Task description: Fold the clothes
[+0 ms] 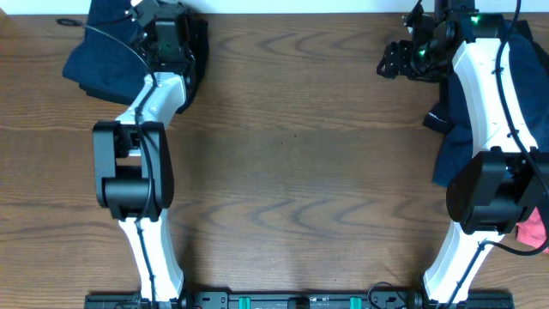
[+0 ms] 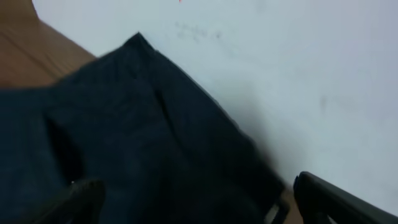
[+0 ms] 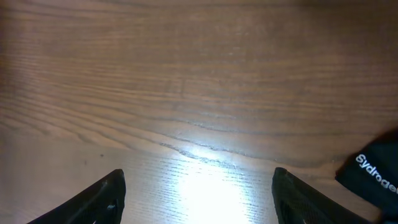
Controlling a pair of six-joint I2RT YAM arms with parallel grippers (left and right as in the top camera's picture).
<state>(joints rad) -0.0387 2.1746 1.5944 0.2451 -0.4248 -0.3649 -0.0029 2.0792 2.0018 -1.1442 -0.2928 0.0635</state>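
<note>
**A:** Two pairs of fingers, and both are spread. The left gripper [image 2: 199,202] has its fingers [image 2: 84,196] wide, one at each edge of its wrist view, with nothing pinched between them. Dark navy cloth lies just beneath.

**B:** Is that the navy stack [image 1: 94,56] at the far left corner of the table [image 1: 292,172]?

**A:** Yes. That view is blurred, so I can't tell whether the tips touch the cloth.

**B:** And the right?

**A:** The right gripper [image 3: 199,193] also has wide fingers [image 3: 102,196], empty over bare wood. A black tag [image 3: 373,174] with white lettering pokes in at the frame's edge.

**B:** Where are the other clothes?

**A:** The unfolded heap [image 1: 455,146] lies along the right side, partly under the right arm. It is mostly navy, with a coral-pink garment [image 1: 536,227] at the near end.

**B:** So how should this step be handled?

**A:** I'd judge it the pause between garments. The left should stay clear of the stack, so no finger drags the top layer askew. The right should pinch one waistband only, then draw that piece to the bare middle, where both arms can spread it flat.
</note>
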